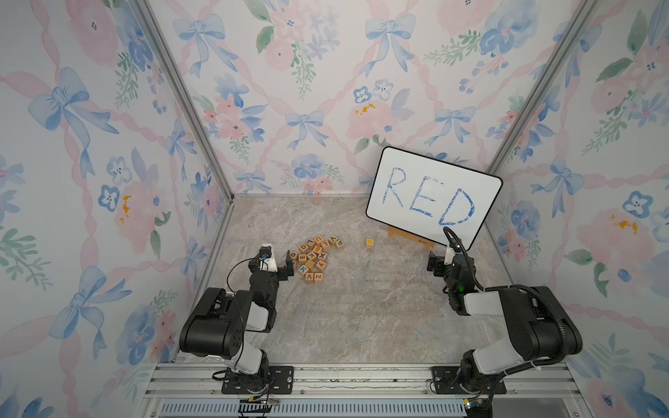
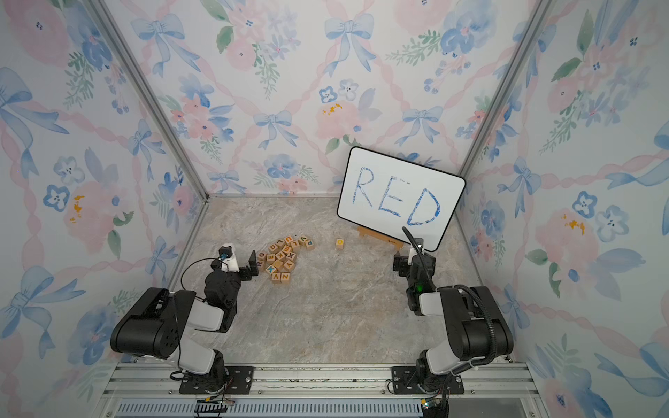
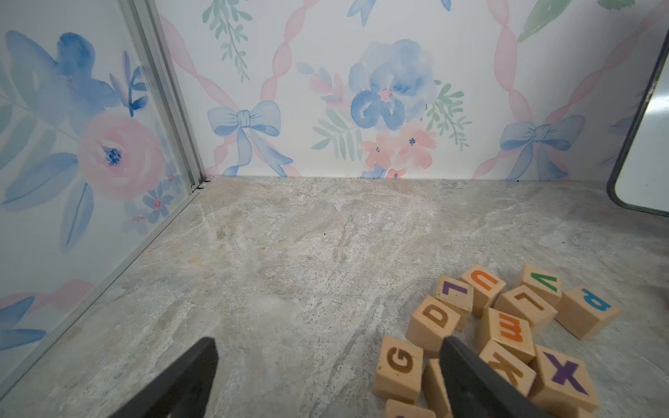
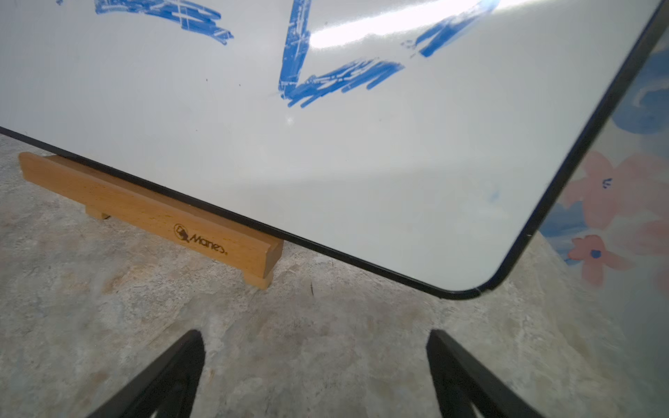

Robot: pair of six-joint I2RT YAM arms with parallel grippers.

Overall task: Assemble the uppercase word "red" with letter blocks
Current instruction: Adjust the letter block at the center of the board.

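We are looking into a robot test cell in a lab, not a lived-in room. Aluminium frame posts (image 1: 188,101) hold flat panels of floral wallpaper (image 1: 307,72) around a marble-print tabletop (image 1: 362,315). Along the near edge we see a slotted metal rail (image 1: 362,378) with the left arm (image 1: 224,325) and right arm (image 1: 525,325) bolted to it on black plates. A whiteboard (image 1: 434,195) stands on a small wooden easel (image 4: 144,206).

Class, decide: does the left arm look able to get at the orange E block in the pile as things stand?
Probably yes: the left gripper, open, is right beside the pile, but the orange E block is hemmed by neighbouring blocks.
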